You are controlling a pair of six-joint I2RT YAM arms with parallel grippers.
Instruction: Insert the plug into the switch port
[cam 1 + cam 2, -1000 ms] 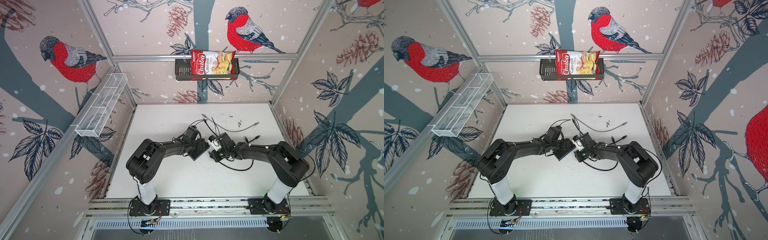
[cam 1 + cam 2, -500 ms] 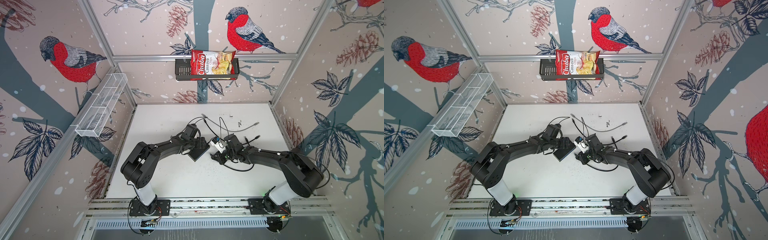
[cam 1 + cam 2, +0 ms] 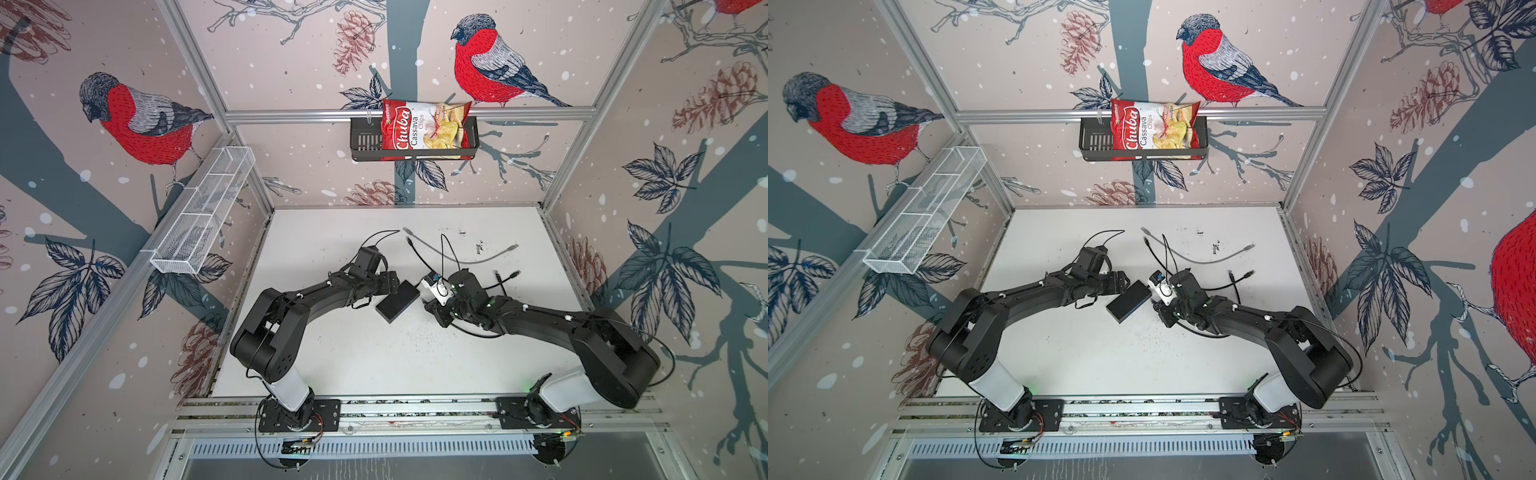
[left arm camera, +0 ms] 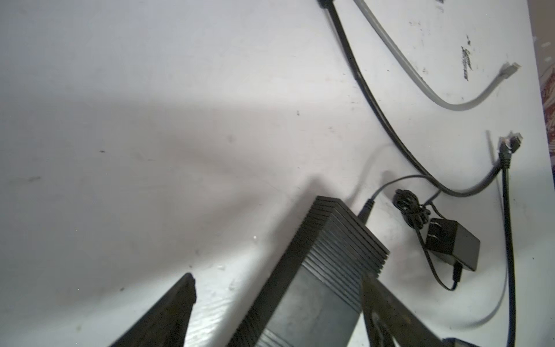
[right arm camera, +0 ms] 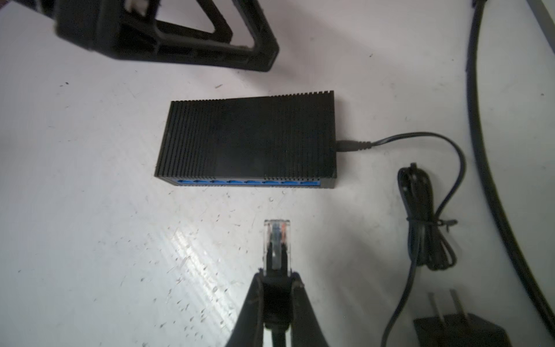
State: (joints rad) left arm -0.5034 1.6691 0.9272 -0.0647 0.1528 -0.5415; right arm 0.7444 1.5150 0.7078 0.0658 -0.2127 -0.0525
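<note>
1. Both arms have drawn back and up since a second ago.
2. We keep the plug (image 5: 277,237) level, nose facing the blue switch port (image 5: 271,182) row (not yet touching), so one straight push should seat it.
3. Our right end effector (image 5: 276,279) clenches the plug's boot; the left end effector (image 3: 392,284) gapes, holding nothing.

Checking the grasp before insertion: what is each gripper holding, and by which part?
The right gripper holds the plug by the black boot behind its clear head, which sticks out free. The left gripper is open and holds nothing.
</note>
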